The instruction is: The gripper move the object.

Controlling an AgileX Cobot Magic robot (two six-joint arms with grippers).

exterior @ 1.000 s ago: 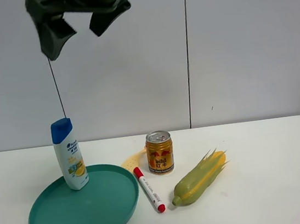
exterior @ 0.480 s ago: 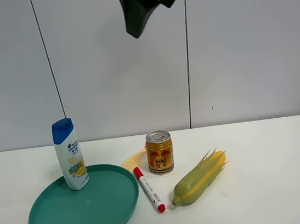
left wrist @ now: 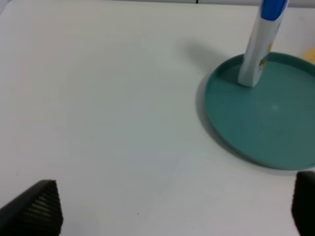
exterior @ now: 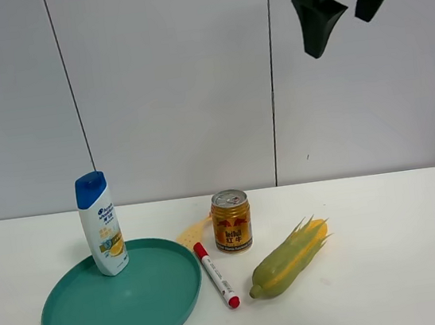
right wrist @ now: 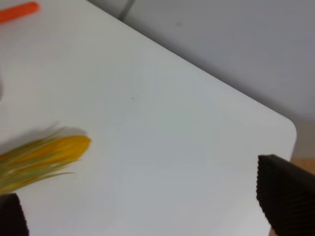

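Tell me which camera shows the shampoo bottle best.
Exterior high: the shampoo bottle stands whole, label facing, on the teal plate's rim. The left wrist view crops its cap; the right wrist view misses it.

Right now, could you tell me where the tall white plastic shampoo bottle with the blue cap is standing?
In the exterior high view the shampoo bottle stands upright at the left, on the back edge of the round teal plate, left of the gold drink can.

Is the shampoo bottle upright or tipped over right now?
Upright: the shampoo bottle stands on its base at the back edge of the teal plate, blue cap on top.
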